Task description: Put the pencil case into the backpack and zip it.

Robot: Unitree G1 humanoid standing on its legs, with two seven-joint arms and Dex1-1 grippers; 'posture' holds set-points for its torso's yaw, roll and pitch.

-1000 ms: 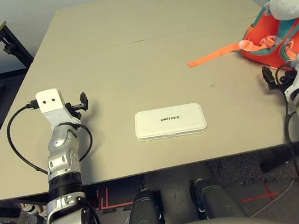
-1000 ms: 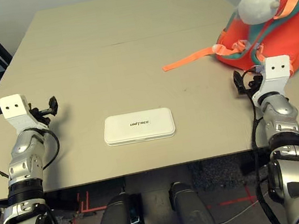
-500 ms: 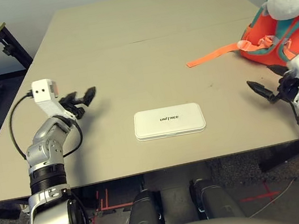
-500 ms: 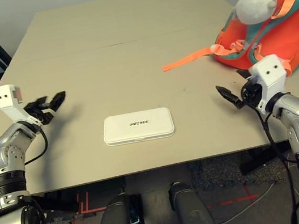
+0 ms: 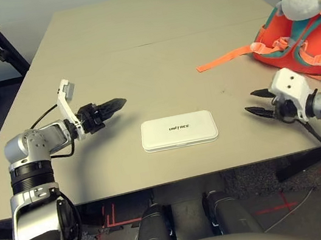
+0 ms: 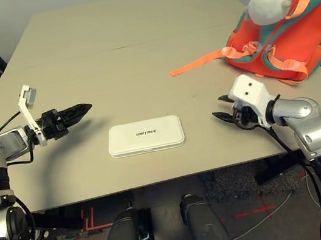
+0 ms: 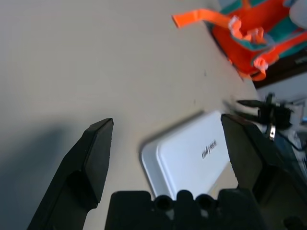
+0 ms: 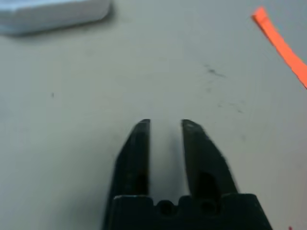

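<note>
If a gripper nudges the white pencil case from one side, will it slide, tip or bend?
The pencil case lies flat and low on the smooth table, so it would probably slide, not tip. Its crisp, even edges suggest a stiff shell, unlikely to bend. The glossy surface may be slippery.

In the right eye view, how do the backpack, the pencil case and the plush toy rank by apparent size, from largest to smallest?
1. The backpack, the largest although farthest away.
2. The pencil case.
3. The plush toy, the smallest; it sits farther from the camera, so its true size against the case is unsure.
</note>
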